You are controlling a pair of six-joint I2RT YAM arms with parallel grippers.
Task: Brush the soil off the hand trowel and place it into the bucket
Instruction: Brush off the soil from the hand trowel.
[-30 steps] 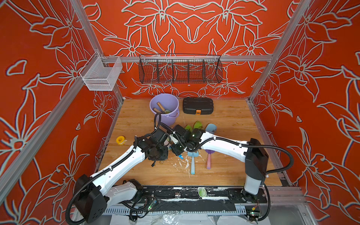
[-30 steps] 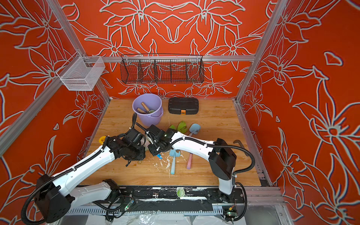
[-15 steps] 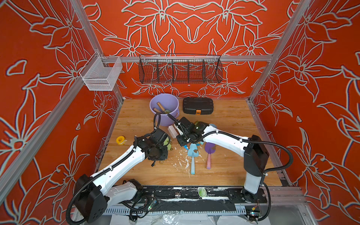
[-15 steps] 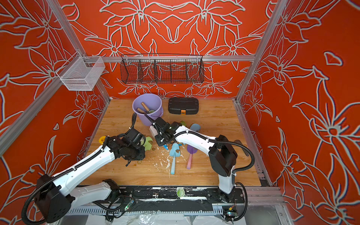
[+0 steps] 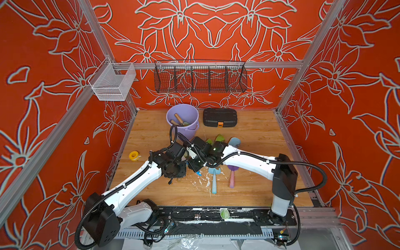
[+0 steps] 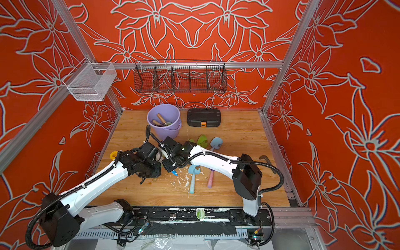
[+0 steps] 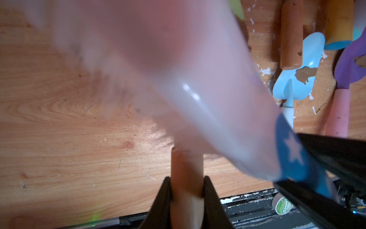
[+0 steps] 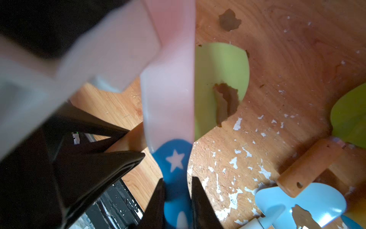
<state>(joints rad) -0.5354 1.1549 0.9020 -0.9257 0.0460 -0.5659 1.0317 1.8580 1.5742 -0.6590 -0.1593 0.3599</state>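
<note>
**Trowel clamped, brush over its soiled blade**

In both top views the two arms meet at the centre of the frame, just below the bucket [image 5: 183, 112]. The bucket stands at the upper middle of the wooden tabletop [image 5: 255, 134], beside a black case [image 5: 219, 116] with an orange latch. Two wooden-handled tools lie inside the bucket.

The left gripper [image 7: 187, 178] is closed tight on the wooden handle of the hand trowel [image 8: 221, 65]. The trowel's lime-green blade carries a brown clump of soil [image 8: 225, 103] near its middle.

The right gripper [image 8: 177, 179] is clamped on the blue, star-printed handle of a brush [image 8: 170, 95]. The brush's pale pink body crosses over the green blade. Its bristle end is blurred, so I cannot tell whether it touches the blade. Another brown clump lies on the bare wood just past the blade, and white flecks [image 8: 233, 160] are scattered close by.

At the lower centre of a top view lie a light-blue trowel [image 5: 214, 179] and a purple trowel [image 5: 232, 177] with a pink handle. Each has a brown patch on its blade. A yellow tape roll [image 5: 133, 155] sits at centre left.
</note>
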